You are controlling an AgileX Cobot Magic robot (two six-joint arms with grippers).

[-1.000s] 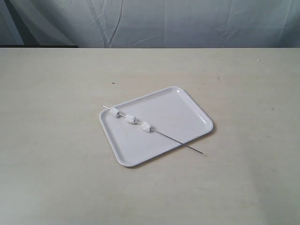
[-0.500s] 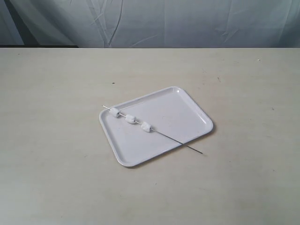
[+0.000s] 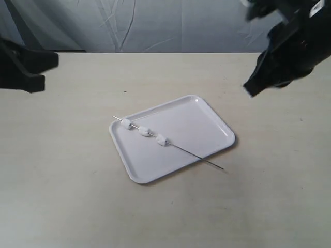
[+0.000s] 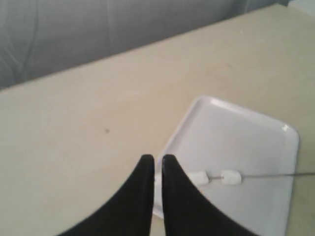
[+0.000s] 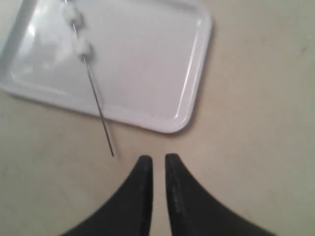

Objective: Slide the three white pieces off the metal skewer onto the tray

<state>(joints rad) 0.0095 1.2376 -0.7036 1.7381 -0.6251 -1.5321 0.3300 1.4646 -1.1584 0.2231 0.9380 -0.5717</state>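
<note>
3 white pieces, all on 1 metal skewer (image 3: 196, 156). Piece 1 (image 3: 125, 123): end nearest left pincer (image 4: 157, 160). Piece 2 (image 3: 144, 131): middle. Piece 3 (image 3: 162, 139): nearest right pincer (image 5: 157, 158). 1 tray (image 3: 201, 124). 1 tabletop (image 3: 77, 181). 2 pincers, 2 dark fingers each. Ahead of left pincer only 2 of 3 pieces visible; ahead of right pincer also 2.

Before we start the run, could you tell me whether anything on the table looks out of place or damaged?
Nothing looks spilled or damaged. The metal skewer lies diagonally across the tray, both ends overhanging its rim, with the three white pieces threaded near one end.
</note>
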